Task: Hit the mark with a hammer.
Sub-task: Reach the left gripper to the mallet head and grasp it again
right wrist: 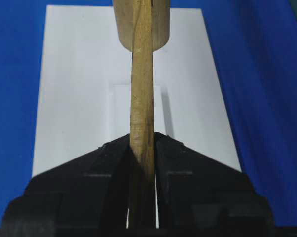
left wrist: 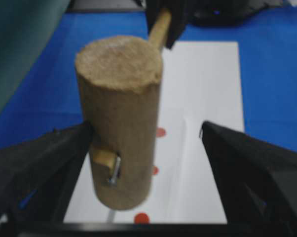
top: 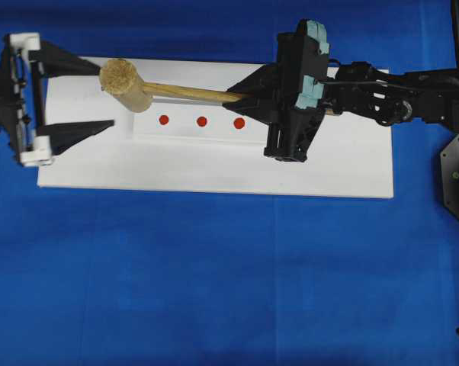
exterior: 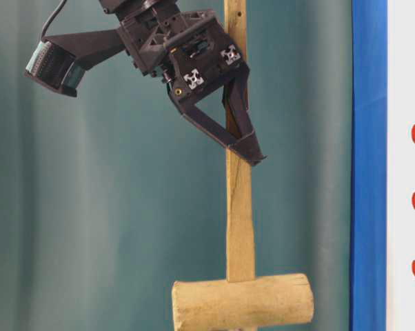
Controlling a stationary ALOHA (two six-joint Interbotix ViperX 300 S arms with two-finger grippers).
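The wooden mallet [top: 130,85] is held above the left end of the white board [top: 214,164], its flat handle [top: 191,93] clamped in the right end effector [top: 241,97]. The left end effector [top: 100,95] is spread wide at the board's left edge, one finger [top: 65,59] beside the mallet head. Three red dots [top: 201,121] are marked on the board on the blue counter [top: 214,290].
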